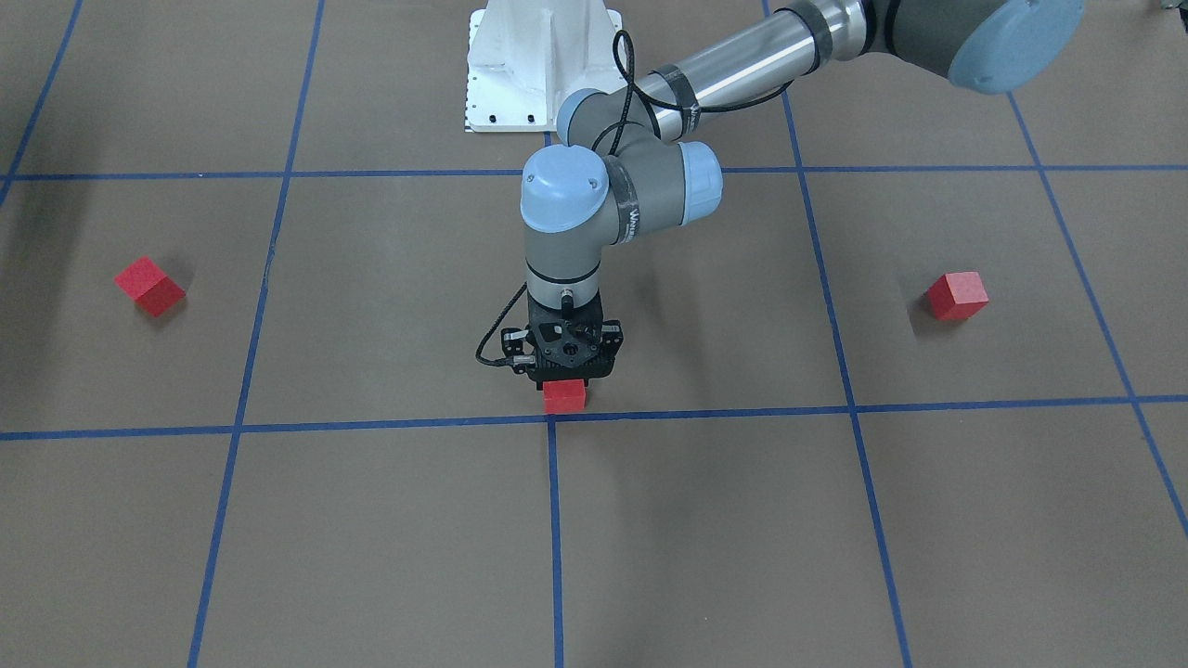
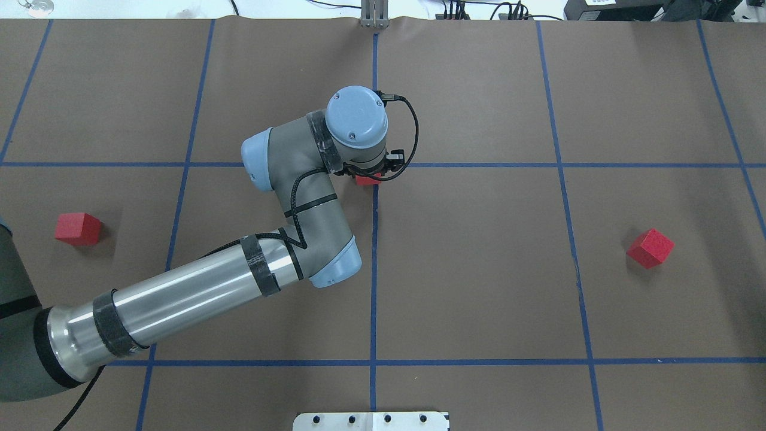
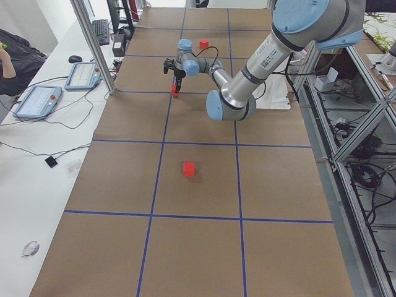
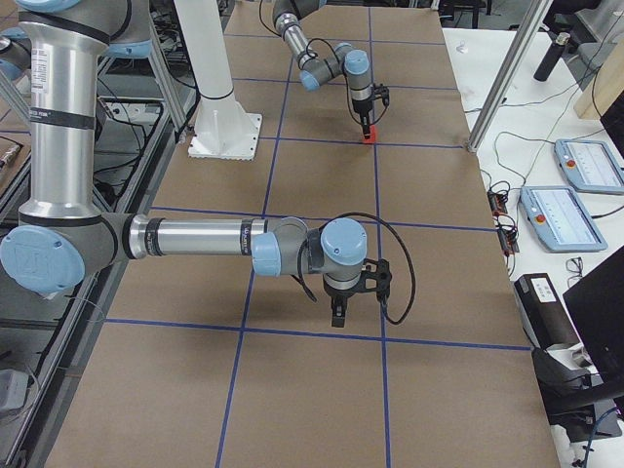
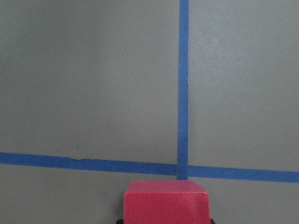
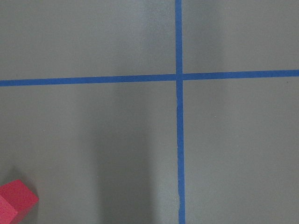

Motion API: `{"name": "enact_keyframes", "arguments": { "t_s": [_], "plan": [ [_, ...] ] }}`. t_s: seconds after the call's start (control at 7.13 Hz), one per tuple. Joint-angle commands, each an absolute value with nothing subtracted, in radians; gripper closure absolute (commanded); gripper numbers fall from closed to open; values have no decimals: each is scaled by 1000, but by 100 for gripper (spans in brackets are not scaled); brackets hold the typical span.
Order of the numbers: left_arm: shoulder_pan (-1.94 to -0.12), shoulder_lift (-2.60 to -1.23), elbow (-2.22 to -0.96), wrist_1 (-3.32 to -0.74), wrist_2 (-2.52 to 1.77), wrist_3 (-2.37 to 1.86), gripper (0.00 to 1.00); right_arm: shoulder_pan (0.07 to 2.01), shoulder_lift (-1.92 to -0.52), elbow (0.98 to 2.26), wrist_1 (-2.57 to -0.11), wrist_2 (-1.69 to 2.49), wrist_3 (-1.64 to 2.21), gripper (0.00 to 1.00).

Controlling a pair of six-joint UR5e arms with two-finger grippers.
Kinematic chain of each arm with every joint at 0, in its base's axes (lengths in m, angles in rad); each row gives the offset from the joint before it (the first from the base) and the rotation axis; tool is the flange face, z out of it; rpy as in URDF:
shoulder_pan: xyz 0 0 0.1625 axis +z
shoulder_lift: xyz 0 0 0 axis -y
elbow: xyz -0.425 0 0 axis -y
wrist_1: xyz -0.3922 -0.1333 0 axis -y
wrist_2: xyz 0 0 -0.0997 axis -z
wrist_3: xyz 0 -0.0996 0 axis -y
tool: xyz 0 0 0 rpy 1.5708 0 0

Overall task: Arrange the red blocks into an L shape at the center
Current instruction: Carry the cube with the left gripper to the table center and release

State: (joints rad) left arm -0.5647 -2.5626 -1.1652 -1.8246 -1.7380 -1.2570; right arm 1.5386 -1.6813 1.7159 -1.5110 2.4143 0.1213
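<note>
The left red block [image 2: 78, 228] sits well left on your worktop [image 2: 479, 287]. Your left gripper [image 1: 565, 369] has its jaws clamped on the middle red block [image 2: 365, 179], just beside the center crossing [image 5: 182, 169]. The right red block [image 2: 650, 248] sits well right. The right gripper [image 4: 338, 310] holds its jaws open.

One red cube [image 1: 563, 396] is square-on just beside the center crossing [image 1: 551, 418]. A second cube [image 1: 149, 285] and third cube [image 1: 957, 295] lie far out on opposite sides, one of them skewed.

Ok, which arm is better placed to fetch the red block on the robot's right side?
Right. The right claw holds nothing and its wrist view shows a red block, likely that one. The left claw is at the center, closed on the central red block.
</note>
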Motion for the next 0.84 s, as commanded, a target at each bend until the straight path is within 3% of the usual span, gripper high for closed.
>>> {"name": "enact_keyframes", "arguments": {
  "t_s": [0.0, 0.14, 0.28, 0.42, 0.7],
  "plan": [
    [-563, -2623, -1090, -1827, -1738, -1264, 100, 1539, -1681, 1715, -1511, 2413, 121, 1],
    [-561, -2628, -1083, -1827, -1738, -1261, 100, 1539, -1681, 1715, -1511, 2413, 121, 1],
    [-563, -2625, -1083, -1828, -1738, -1252, 61, 1539, -1680, 1715, -1511, 2413, 121, 1],
    [-560, -2622, -1081, -1825, -1738, -1223, 1, 1539, -1680, 1715, -1511, 2411, 121, 1],
    [-566, -2622, -1092, -1825, -1738, -1207, 0, 1539, -1680, 1715, -1511, 2410, 123, 1]
  ]
}}
